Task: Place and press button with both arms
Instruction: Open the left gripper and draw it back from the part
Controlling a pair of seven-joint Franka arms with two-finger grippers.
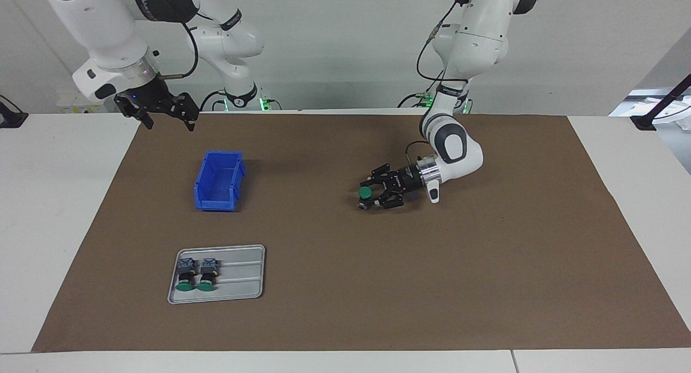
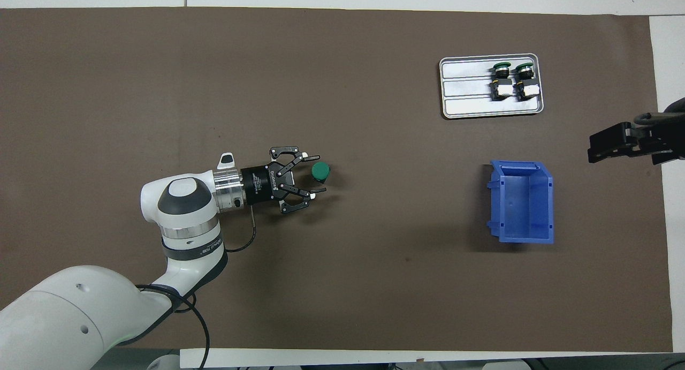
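Left gripper [image 1: 369, 194] lies low over the brown mat [image 1: 486, 286], reaching sideways toward the right arm's end of the table, its fingers apart. Between those fingertips stands the button [image 1: 365, 195], upright on the mat with its green cap on top. In the overhead view one fingertip [image 2: 313, 157] sits just beside the cap and the other [image 2: 309, 195] stands a little off from it; whether either touches the button I cannot tell.

Well away from this gripper, toward the right arm's end, a blue bin [image 1: 218, 181] rests on the mat. Farther from the robots than the bin lies a grey tray [image 1: 245, 278], with two more buttons [image 1: 195, 275] lying side by side in it, their green caps pointing away from the robots.

Right gripper [image 1: 168, 117] waits raised over the mat's edge at its own end of the table, a little farther from the robots than the bin, its fingers spread wide and holding nothing.
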